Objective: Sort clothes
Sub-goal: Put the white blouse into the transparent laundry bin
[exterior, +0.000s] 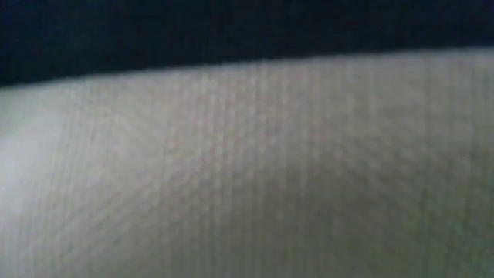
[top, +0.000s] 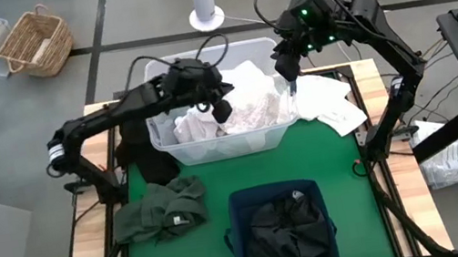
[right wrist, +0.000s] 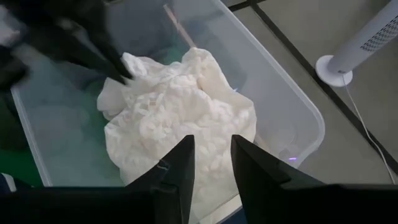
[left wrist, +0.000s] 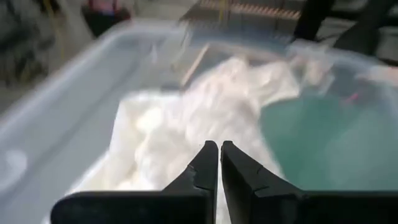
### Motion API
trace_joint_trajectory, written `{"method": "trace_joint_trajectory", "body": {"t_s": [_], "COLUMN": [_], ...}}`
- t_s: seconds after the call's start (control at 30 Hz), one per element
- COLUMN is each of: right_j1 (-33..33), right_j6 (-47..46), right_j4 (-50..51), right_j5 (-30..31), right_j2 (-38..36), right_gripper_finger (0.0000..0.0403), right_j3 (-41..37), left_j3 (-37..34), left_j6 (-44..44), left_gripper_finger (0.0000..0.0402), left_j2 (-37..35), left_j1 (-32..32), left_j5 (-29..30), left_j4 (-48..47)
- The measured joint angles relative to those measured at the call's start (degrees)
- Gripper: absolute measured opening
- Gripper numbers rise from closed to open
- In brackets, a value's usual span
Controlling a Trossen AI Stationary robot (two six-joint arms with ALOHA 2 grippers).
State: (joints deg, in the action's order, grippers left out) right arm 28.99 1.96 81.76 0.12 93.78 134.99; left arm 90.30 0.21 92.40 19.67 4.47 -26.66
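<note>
White clothes heaped in the clear tub, both grippers above them.
High view: left gripper at the tub's middle, right gripper at two o'clock; dark green garment at seven o'clock. Left wrist view: fingers pressed together, empty. Right wrist view: fingers apart, holding nothing.
</note>
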Motion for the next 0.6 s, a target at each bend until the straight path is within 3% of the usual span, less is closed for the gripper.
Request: {"method": "trace_joint_trajectory", "body": {"t_s": [0.33, 0.6], "right_j1": [0.0, 0.0], "right_j6": [1.1, 1.3], "right_j4": [0.2, 0.2], "right_j5": [0.0, 0.0], "right_j2": [0.0, 0.0], "right_gripper_finger": [0.0058, 0.0043], "right_j3": [-0.1, -0.1], "left_j3": [0.0, 0.0], "left_j6": [-5.5, -7.0], "left_gripper_finger": [0.0, 0.0], "left_j2": [6.4, 9.6], "left_j1": [4.7, 7.1], "left_j5": [-7.4, -7.8], "left_j4": [-6.2, -10.8]}}
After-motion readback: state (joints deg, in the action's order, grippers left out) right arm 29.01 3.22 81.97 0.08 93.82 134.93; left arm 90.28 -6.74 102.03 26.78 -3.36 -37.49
